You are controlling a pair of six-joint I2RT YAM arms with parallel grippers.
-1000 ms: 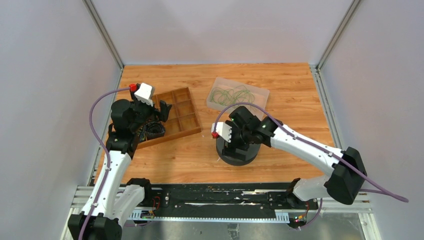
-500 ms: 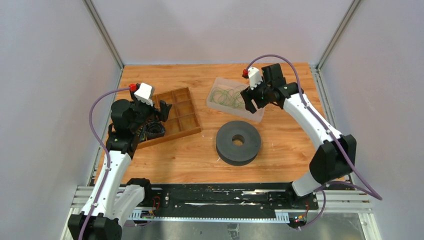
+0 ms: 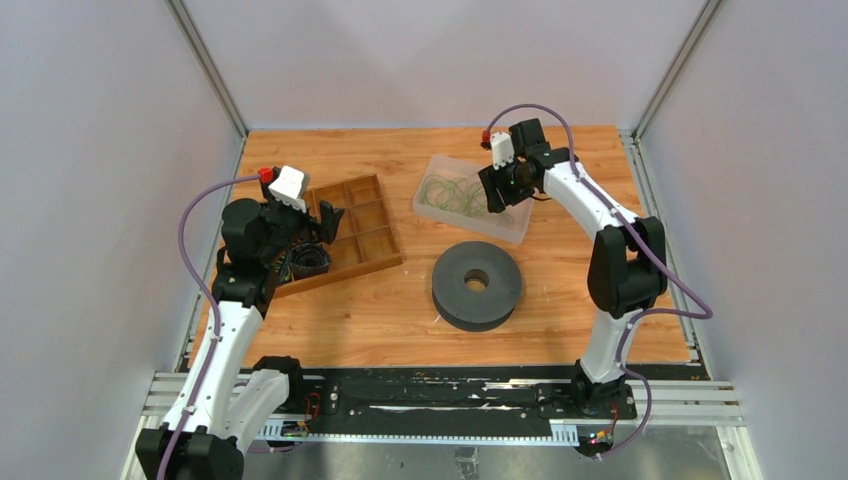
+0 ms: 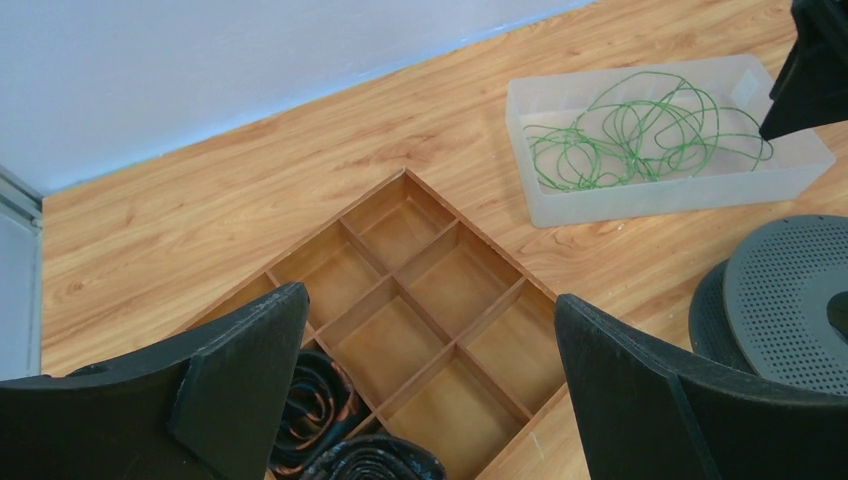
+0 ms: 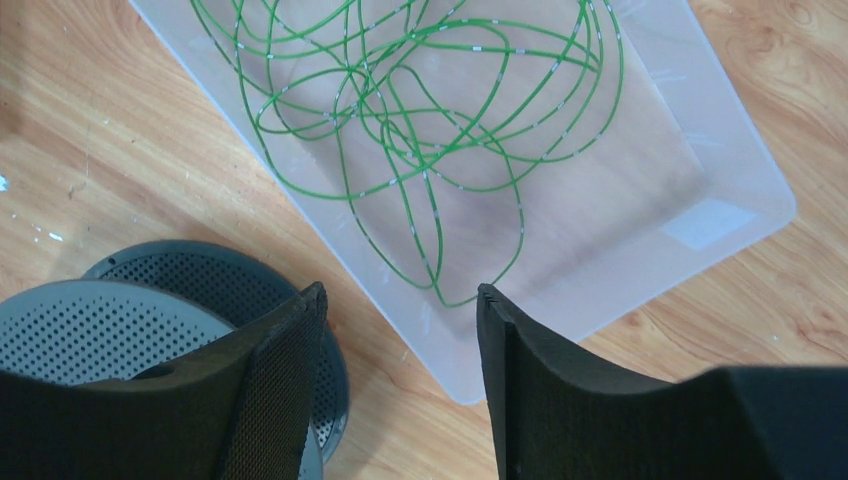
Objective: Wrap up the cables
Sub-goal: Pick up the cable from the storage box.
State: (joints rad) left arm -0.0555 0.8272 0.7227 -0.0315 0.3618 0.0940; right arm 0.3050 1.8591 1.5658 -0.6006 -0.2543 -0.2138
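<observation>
Barely begun: cables [image 3: 458,193] loose in tray [image 3: 516,229], upper centre, none wrapped; right gripper [image 5: 400,298] above, parted, empty; left gripper [image 4: 430,298] wide, empty.

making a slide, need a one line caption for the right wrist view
Right gripper, jaws apart, poised over green cables looped in a clear plastic tray beside a grey perforated spool.

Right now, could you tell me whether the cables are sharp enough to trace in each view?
Right wrist: cables crisp, even light, no strong glare on the bin. Left wrist: smaller but traceable. Top external: only a faint green tangle, strands too thin to follow.
</observation>
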